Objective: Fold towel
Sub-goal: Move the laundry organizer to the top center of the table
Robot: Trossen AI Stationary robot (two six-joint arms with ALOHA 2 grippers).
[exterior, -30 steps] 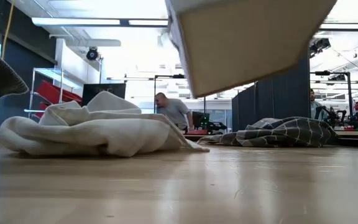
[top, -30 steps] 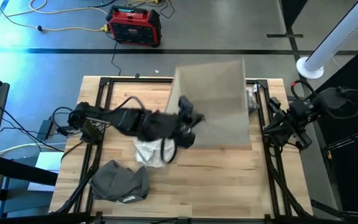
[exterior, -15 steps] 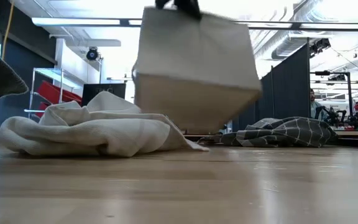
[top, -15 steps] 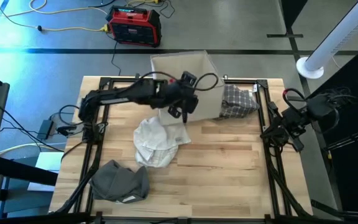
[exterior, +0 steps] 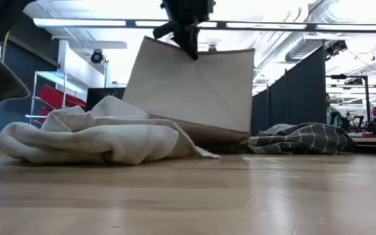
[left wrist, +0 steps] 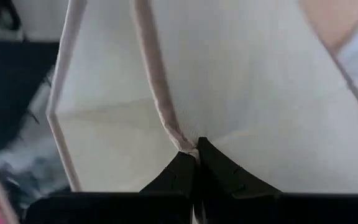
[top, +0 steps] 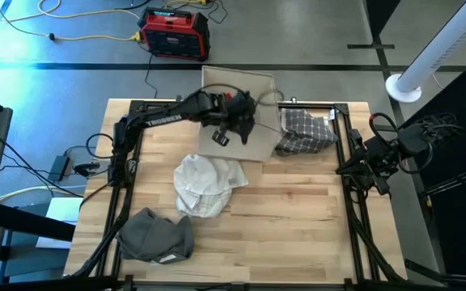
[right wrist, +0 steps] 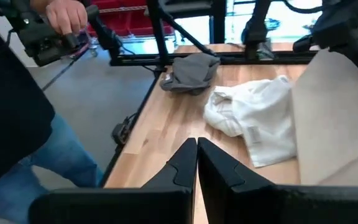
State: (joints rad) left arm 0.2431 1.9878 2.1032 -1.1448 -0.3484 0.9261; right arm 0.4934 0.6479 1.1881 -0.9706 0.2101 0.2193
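We note the left end effector (top: 235, 123), clenched on the rim of a beige fabric bin (top: 245, 121), has carried it from mid-air down to the counter's (top: 298, 234) far edge. The white towel (top: 205, 184) lies crumpled mid-counter, unfolded. The right end effector (right wrist: 196, 163) waits clenched, empty, at the counter's right edge.

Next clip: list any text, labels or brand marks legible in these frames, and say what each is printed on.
White lettering on the left arm: too small to read with confidence.
Red box on the floor: a pale label, unreadable.
White tag on the white towel: blurred, unreadable.
Nothing else carries text.
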